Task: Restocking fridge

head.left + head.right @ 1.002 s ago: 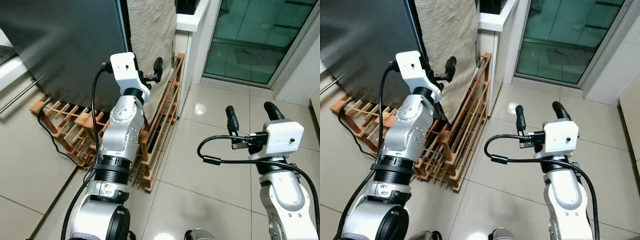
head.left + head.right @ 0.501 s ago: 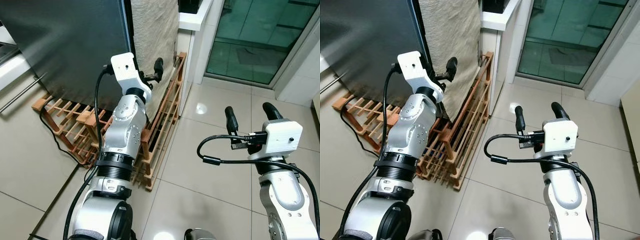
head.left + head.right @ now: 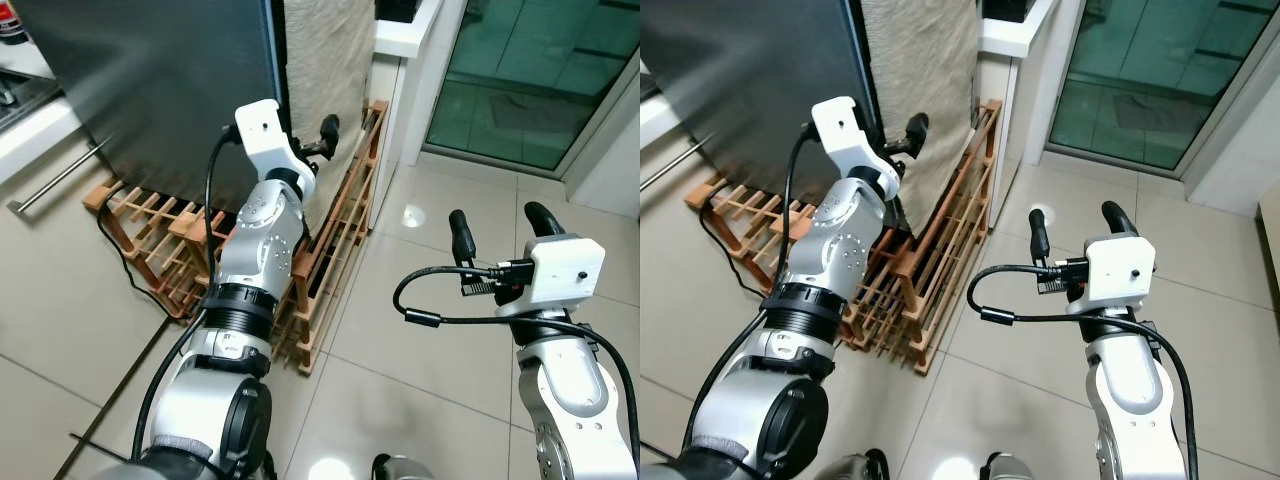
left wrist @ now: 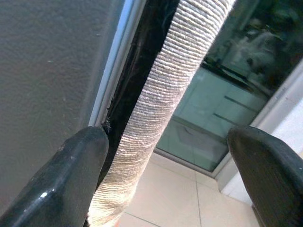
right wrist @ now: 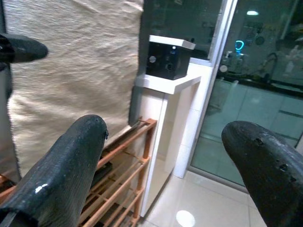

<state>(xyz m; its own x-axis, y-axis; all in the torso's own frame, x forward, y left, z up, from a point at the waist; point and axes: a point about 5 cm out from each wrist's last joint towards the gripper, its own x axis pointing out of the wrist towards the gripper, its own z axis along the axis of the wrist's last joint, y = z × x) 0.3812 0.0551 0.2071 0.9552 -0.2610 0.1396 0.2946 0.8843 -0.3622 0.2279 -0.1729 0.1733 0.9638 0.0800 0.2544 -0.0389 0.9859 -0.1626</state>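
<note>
The fridge's dark grey door (image 3: pixel 150 90) stands at the upper left, and a black gap (image 4: pixel 137 71) runs along its right edge. A beige woven cloth (image 3: pixel 325 60) hangs right beside that edge. My left gripper (image 3: pixel 318 140) is raised to this edge and open. In the left wrist view the cloth (image 4: pixel 161 104) passes between its fingers, and one fingertip (image 4: pixel 80 161) lies against the black gap. My right gripper (image 3: pixel 500 222) is open and empty, held over the tiled floor at the right.
A wooden slatted rack (image 3: pixel 340 240) lies on the floor under the fridge and the cloth. A black cable (image 3: pixel 120 260) trails by it. A white ledge (image 5: pixel 170 82) with a black box (image 5: pixel 168 60) and a glass door (image 3: pixel 510 80) stand behind. A counter with a bar handle (image 3: pixel 60 175) is at the left.
The whole picture has shifted to the right, so the camera moved. My left gripper stays at the fridge door's edge by the cloth. The right arm holds its pose.
</note>
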